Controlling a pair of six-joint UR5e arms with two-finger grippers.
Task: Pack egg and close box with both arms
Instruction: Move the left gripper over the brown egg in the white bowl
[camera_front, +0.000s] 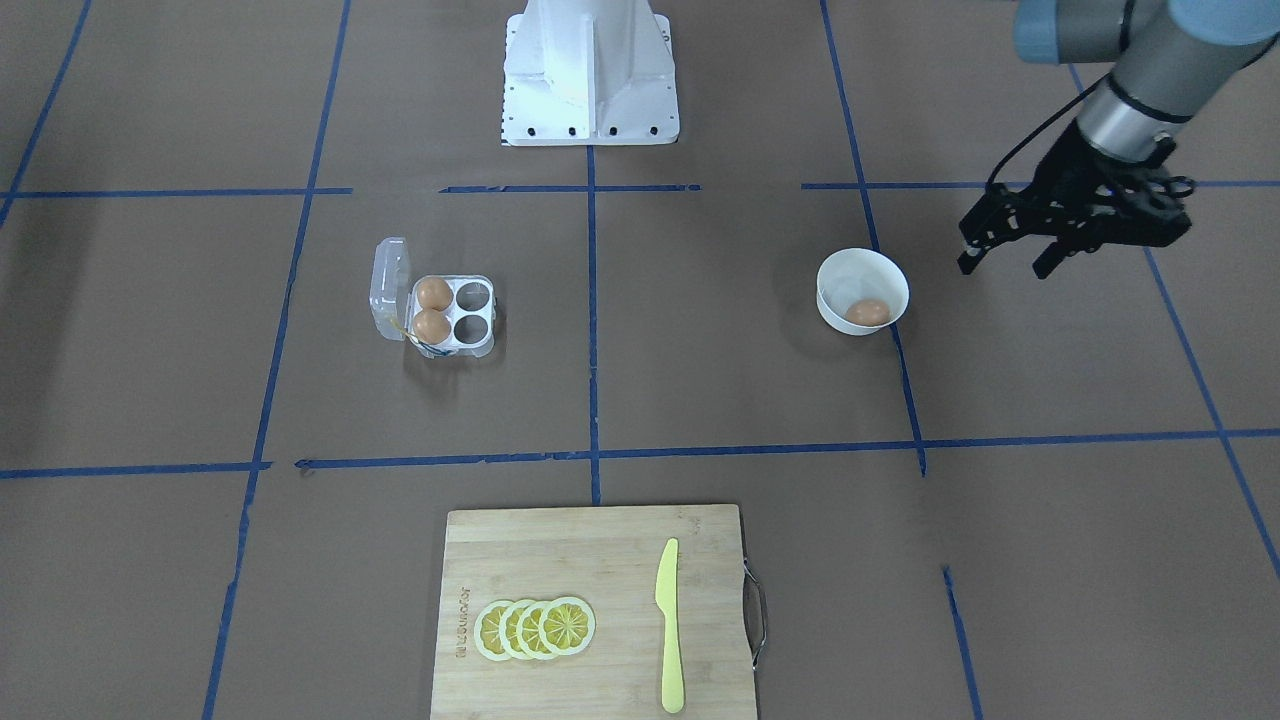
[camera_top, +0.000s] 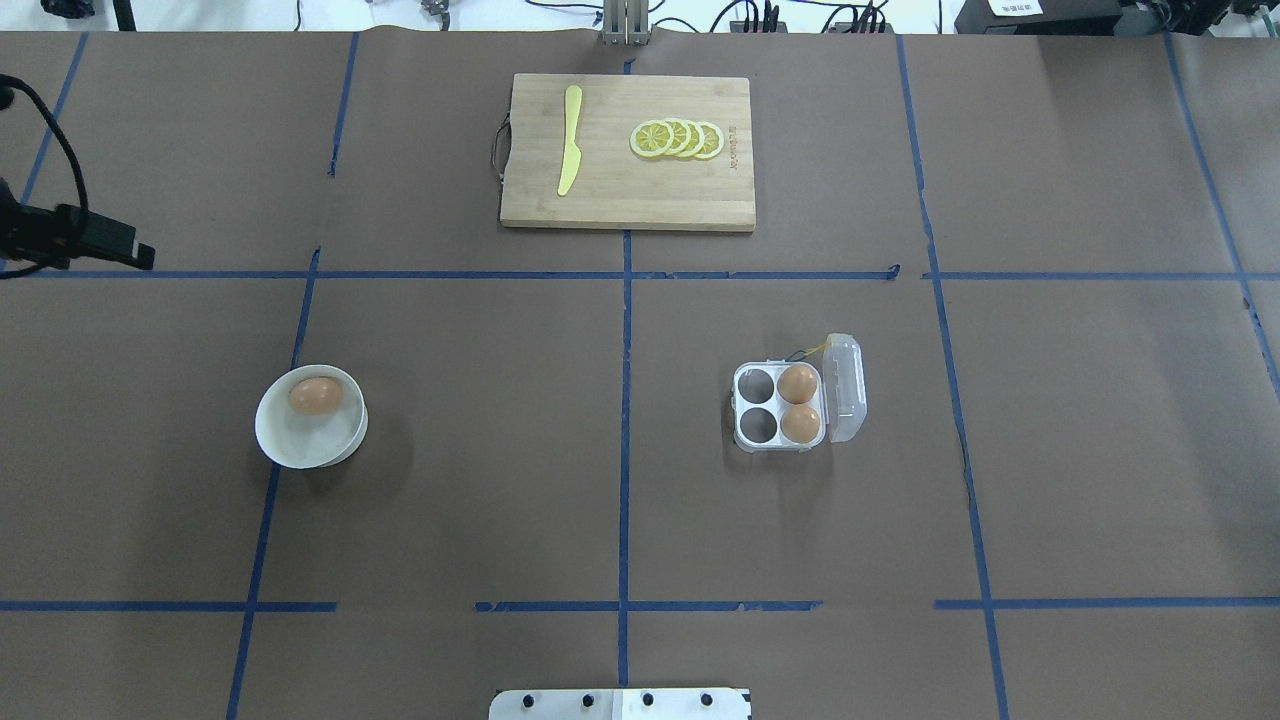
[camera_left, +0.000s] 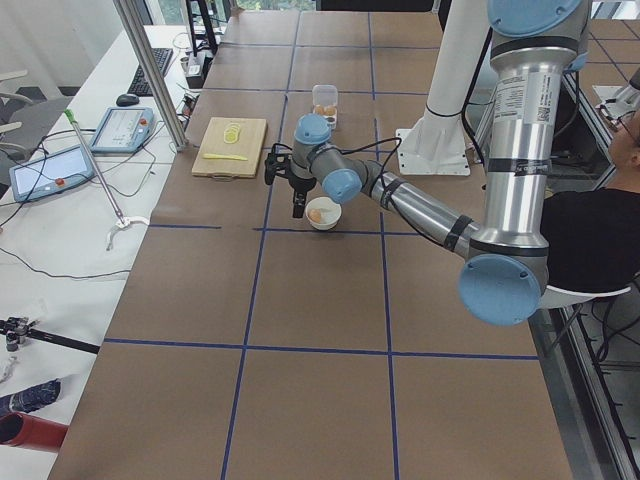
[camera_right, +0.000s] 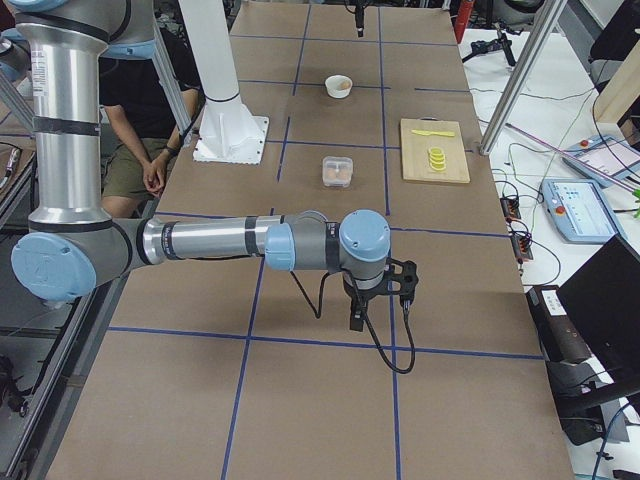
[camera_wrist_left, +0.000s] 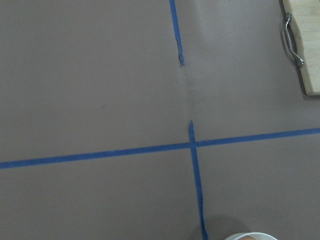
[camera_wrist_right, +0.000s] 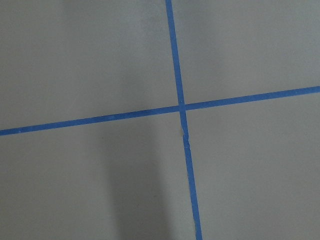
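The clear egg box (camera_front: 478, 318) stands open, its lid (camera_front: 390, 288) hinged back. Two tan eggs (camera_front: 433, 292) (camera_front: 431, 326) fill the cups next to the lid; the other two cups are bare. It also shows in the overhead view (camera_top: 757, 405). A third egg (camera_front: 867, 312) lies in a white bowl (camera_front: 850, 275), also seen from overhead (camera_top: 315, 395). My left gripper (camera_front: 1005, 265) hangs open and empty above the table, beside the bowl on the side away from the box. My right gripper (camera_right: 380, 305) shows only in the exterior right view, far from the box; it hangs open and empty.
A wooden cutting board (camera_front: 560, 560) with lemon slices (camera_front: 535, 628) and a yellow knife (camera_front: 668, 625) lies at the table's far edge from the robot. The white pedestal (camera_front: 590, 70) stands at the robot's side. Blue tape lines cross the brown table. A person sits beside the table (camera_right: 140, 110).
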